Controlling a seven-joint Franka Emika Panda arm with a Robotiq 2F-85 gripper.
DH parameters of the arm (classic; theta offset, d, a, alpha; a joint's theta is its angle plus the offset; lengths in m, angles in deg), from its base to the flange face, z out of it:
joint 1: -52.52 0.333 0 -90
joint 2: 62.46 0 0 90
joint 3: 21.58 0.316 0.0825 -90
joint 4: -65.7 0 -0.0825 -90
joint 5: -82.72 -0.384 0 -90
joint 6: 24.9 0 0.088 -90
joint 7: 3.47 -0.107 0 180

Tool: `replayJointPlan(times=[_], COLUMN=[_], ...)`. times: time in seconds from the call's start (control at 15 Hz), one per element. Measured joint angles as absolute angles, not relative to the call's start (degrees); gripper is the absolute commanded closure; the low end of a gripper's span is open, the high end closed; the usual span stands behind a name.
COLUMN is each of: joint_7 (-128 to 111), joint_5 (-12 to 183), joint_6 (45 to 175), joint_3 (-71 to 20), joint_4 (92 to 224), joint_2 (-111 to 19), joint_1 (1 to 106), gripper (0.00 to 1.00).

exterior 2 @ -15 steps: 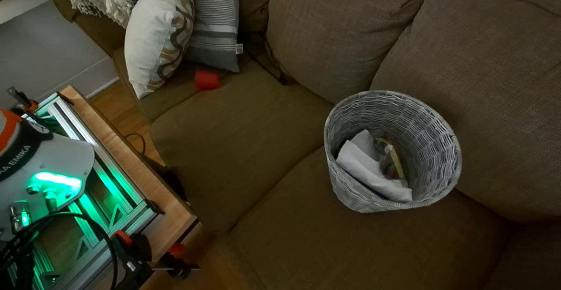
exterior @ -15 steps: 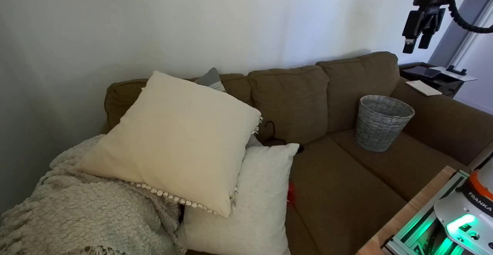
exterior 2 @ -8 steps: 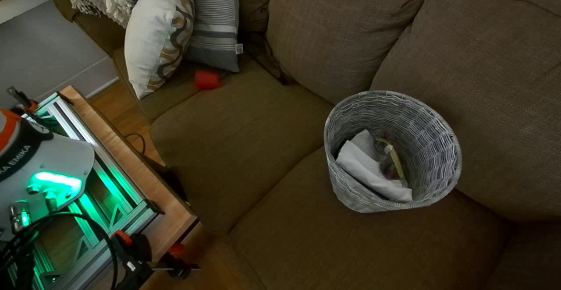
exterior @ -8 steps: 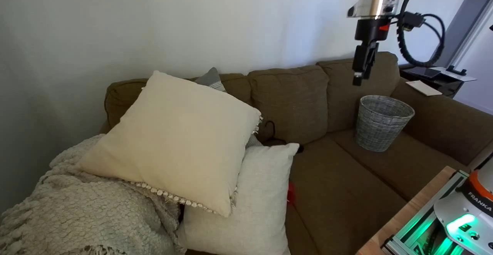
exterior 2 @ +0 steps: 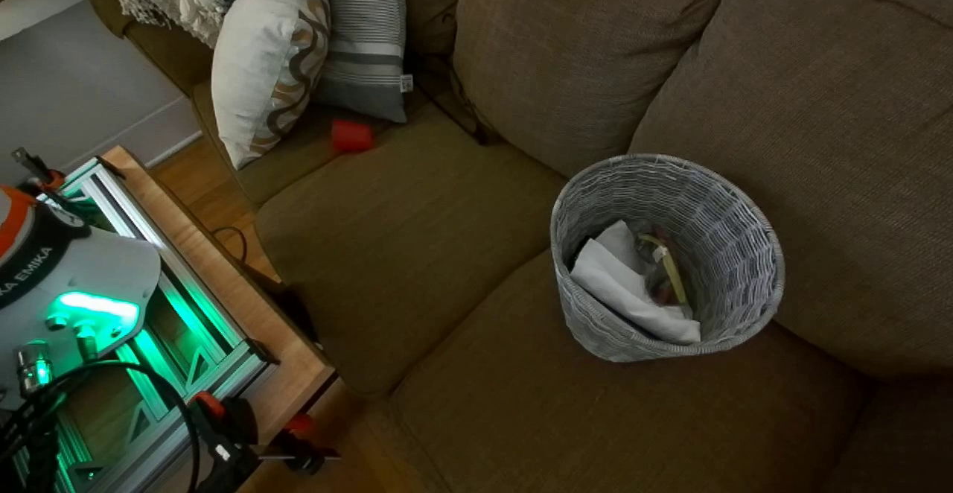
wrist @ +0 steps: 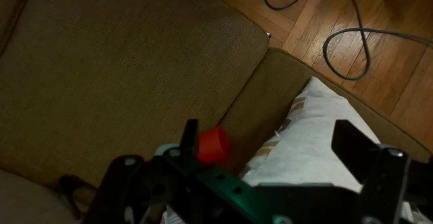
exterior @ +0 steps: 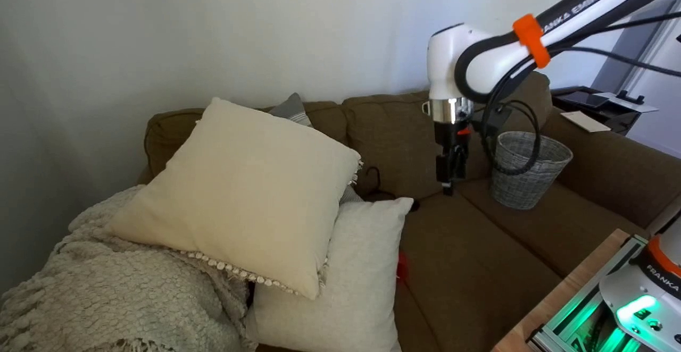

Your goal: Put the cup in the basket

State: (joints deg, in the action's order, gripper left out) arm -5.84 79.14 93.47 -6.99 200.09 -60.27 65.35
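The fingers point(wrist: 353, 149) stand spread, holding nothing, while the red cup point(wrist: 213, 145) appears to lie on its side near the white pillow point(wrist: 311, 142), well apart from the basket point(exterior 2: 733, 269). Lowered straight from here, they would probably pinch the pillow, which fills much of the gap between them in the wrist view, or one could clip the cup and set it rolling.

The arm point(exterior: 497, 65) sticks out past the edge of the bench point(exterior: 568, 288). Its wrist point(exterior: 448, 110) hangs straight down, and the jaws point down, spread wide apart.
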Motion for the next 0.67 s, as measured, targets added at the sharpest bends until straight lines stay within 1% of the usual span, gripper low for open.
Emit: replayJointPlan(times=[0.2, 0.33, 0.47, 0.67], joint_7=[-8.92, -9.62, -9.62, -9.75], joint_5=[80.04, 80.23, 80.25, 80.23], joint_6=[99.73, 101.04, 101.48, 101.82], joint_3=[-8.8, -10.92, -11.71, -11.69], joint_4=[202.78, 203.78, 203.61, 203.46], joint_2=[-51.85, -47.25, -44.94, -44.9], joint_1=[65.0, 64.35, 63.63, 63.72], gripper=[0.0, 0.0, 0.0, 0.0])
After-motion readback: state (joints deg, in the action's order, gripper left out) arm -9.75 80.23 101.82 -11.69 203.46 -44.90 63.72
